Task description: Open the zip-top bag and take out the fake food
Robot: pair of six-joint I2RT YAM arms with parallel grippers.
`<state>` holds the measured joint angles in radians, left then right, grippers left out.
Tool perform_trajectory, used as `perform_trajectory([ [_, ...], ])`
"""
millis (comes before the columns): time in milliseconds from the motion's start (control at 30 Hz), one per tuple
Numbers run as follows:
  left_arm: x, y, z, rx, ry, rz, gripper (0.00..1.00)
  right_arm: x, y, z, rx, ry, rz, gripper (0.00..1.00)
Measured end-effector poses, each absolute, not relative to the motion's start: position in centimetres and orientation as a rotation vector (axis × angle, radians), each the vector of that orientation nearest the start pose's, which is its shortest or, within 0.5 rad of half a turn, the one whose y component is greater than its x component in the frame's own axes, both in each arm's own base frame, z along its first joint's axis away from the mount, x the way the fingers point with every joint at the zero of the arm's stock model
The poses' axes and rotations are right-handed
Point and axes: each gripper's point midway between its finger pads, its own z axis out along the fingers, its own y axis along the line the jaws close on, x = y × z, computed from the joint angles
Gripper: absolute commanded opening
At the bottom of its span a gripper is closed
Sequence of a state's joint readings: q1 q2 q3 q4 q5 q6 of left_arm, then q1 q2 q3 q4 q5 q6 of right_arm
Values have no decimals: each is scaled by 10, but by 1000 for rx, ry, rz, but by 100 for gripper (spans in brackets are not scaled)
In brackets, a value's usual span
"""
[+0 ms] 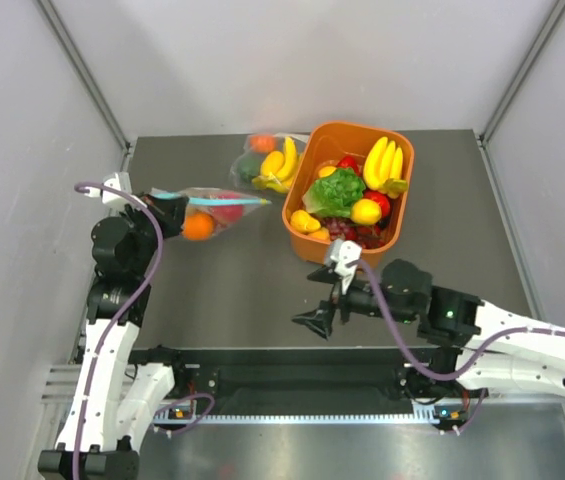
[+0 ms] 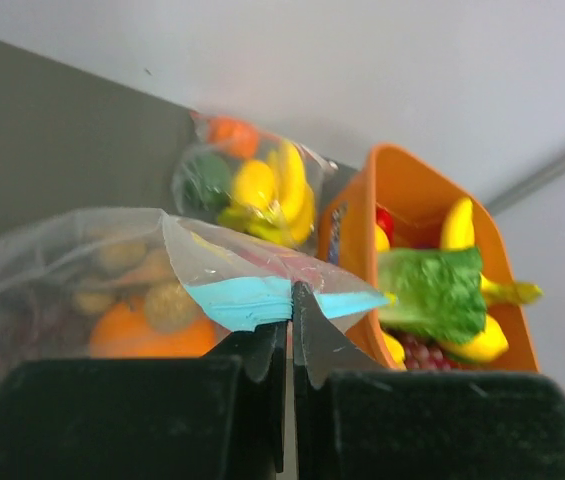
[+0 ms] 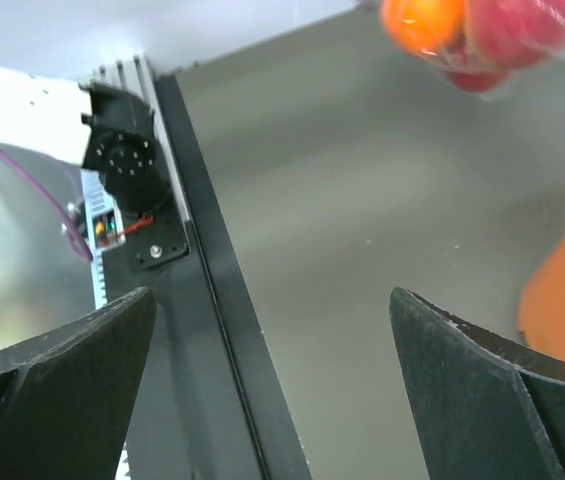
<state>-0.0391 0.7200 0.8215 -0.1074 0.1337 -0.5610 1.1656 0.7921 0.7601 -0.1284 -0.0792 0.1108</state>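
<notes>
Top external view: we are seeing the zip-top bag (image 1: 209, 210) held at the left side of the tabletop (image 1: 242, 290), near the orange bin (image 1: 405, 190).
Left jaws: we are seeing them pinching shut on the bag's teal zip strip (image 2: 242, 298).
Right jaws: we are seeing them standing wide, gripping nothing, above the near tabletop.
Fake food (image 1: 204, 222): it is sitting inside the bag; we are making out an orange (image 1: 198, 226) and a red apple (image 1: 226, 211).
Second bag (image 1: 267, 160): it is lying behind, showing bananas.

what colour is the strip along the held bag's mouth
Teal-blue zip strip; the left wrist view shows it best.
</notes>
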Motion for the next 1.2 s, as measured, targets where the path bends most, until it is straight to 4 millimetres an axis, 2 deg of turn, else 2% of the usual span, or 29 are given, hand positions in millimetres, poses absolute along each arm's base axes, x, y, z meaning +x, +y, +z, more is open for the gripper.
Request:
perform_trajectory([
  [67, 296, -66, 326, -286, 1609, -620, 0, 106, 316, 264, -1000, 1569, 969, 100],
  [167, 286, -80, 315, -233, 1650, -686, 0, 112, 326, 258, -985, 1575, 920, 100],
  [300, 273, -99, 309, -141, 1690, -785, 0, 127, 331, 269, -904, 1534, 863, 100],
  [433, 261, -112, 299, -59, 1733, -848, 0, 136, 337, 273, -904, 1514, 782, 100],
  [567, 250, -117, 290, -5, 1763, -865, 0, 147, 352, 289, -934, 1475, 696, 100],
  [733, 232, -117, 292, 45, 1753, -844, 0, 161, 368, 321, -961, 1406, 605, 100],
  [833, 225, -118, 290, 67, 1757, -843, 0, 166, 381, 329, -995, 1388, 572, 100],
  [933, 222, -120, 288, 85, 1768, -850, 0, 170, 394, 318, -1050, 1399, 542, 100],
  [1067, 217, -122, 282, 91, 1799, -869, 0, 173, 407, 282, -1155, 1461, 517, 100],
  [1200, 212, -126, 281, 107, 1813, -895, 0, 170, 413, 254, -1243, 1506, 530, 98],
])
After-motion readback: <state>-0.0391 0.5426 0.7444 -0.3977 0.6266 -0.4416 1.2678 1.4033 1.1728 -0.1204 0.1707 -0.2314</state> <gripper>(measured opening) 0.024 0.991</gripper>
